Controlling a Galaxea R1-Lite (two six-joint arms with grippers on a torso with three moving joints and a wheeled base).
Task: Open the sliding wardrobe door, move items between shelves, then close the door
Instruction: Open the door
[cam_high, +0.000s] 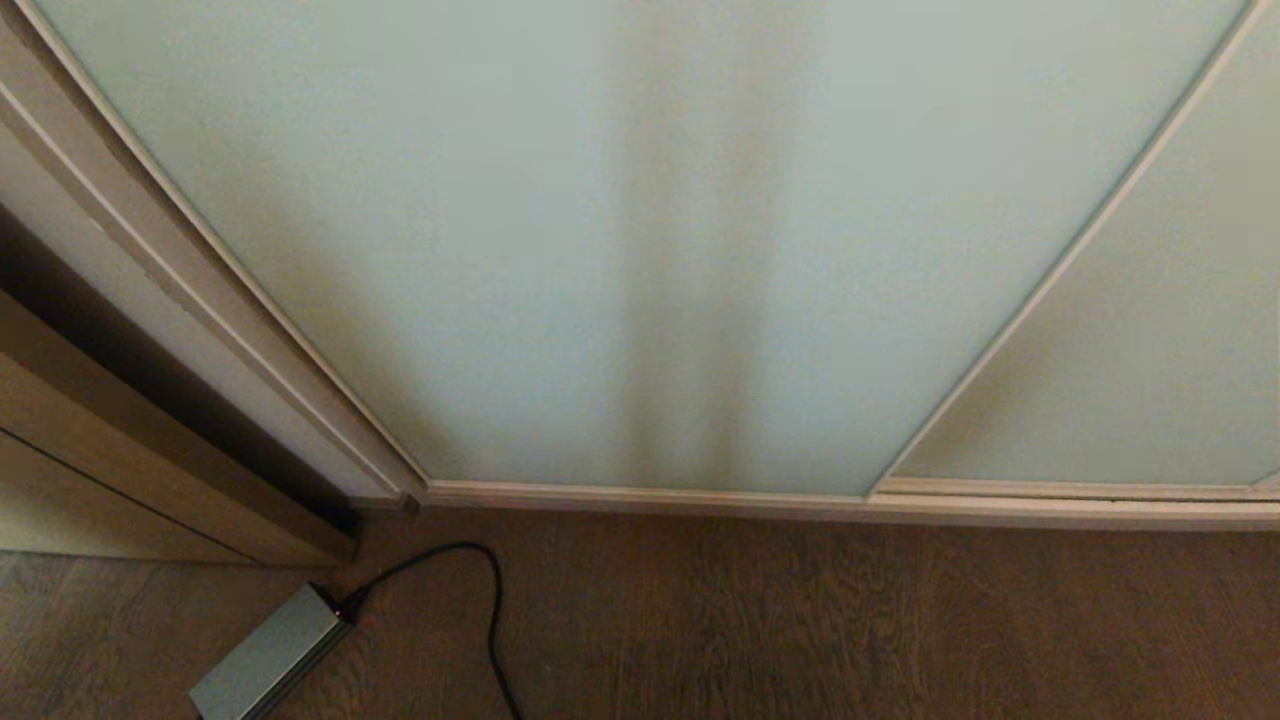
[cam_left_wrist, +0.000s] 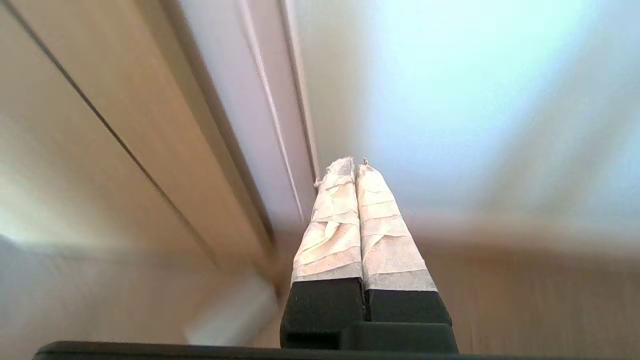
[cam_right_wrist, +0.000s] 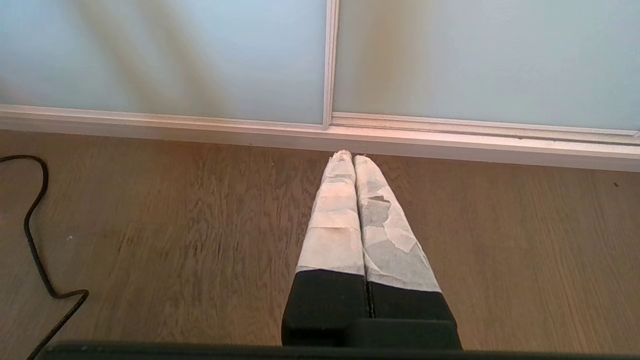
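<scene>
Wooden floor (cam_right_wrist: 200, 225) below; left hand (cam_left_wrist: 355, 167) clenched, aimed at sliding wardrobe door (cam_left_wrist: 475, 100); right hand (cam_right_wrist: 352, 157) clenched

A home bedroom or hallway is showing here: frosted sliding wardrobe doors (cam_high: 640, 250) are standing on a wood-plank floor (cam_high: 850, 620).

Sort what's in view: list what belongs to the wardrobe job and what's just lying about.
Belongs to the job:
- sliding wardrobe door, shut
- left gripper, shut, near that door's left frame
- right gripper, shut, over the floor

Lying about:
- grey power brick
- black cable
- second door panel
</scene>
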